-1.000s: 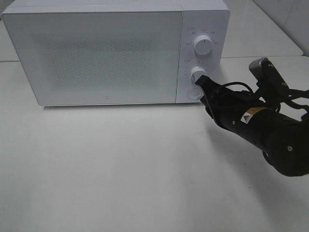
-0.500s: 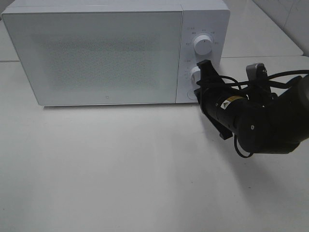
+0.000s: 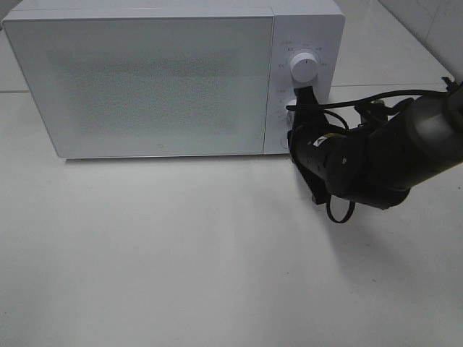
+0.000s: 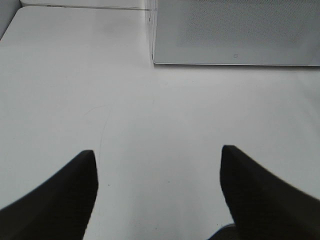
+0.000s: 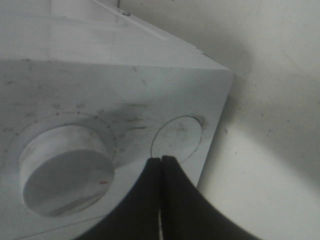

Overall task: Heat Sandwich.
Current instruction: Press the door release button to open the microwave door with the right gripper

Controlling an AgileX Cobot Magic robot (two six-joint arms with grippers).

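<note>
The sandwich is out of view. The white microwave (image 3: 152,79) stands at the back of the table with its door shut. My right gripper (image 3: 294,134) is shut and empty, its tip pressed against the lower control panel. In the right wrist view the right gripper (image 5: 161,160) meets the edge of the round button (image 5: 177,135), beside the lower knob (image 5: 67,170). The upper knob (image 3: 304,67) is free. My left gripper (image 4: 157,150) hangs open over bare table in front of the microwave's front corner (image 4: 152,55), holding nothing.
The white table (image 3: 181,253) stretches in front of the microwave. The right arm (image 3: 383,155) and its cables lie across the table's right side. The table's far left edge (image 4: 10,25) shows in the left wrist view.
The right arm has rolled its wrist and shifted left, closer to the panel. Its gripper now covers the lower knob and button in the high view. The left gripper has stayed open.
</note>
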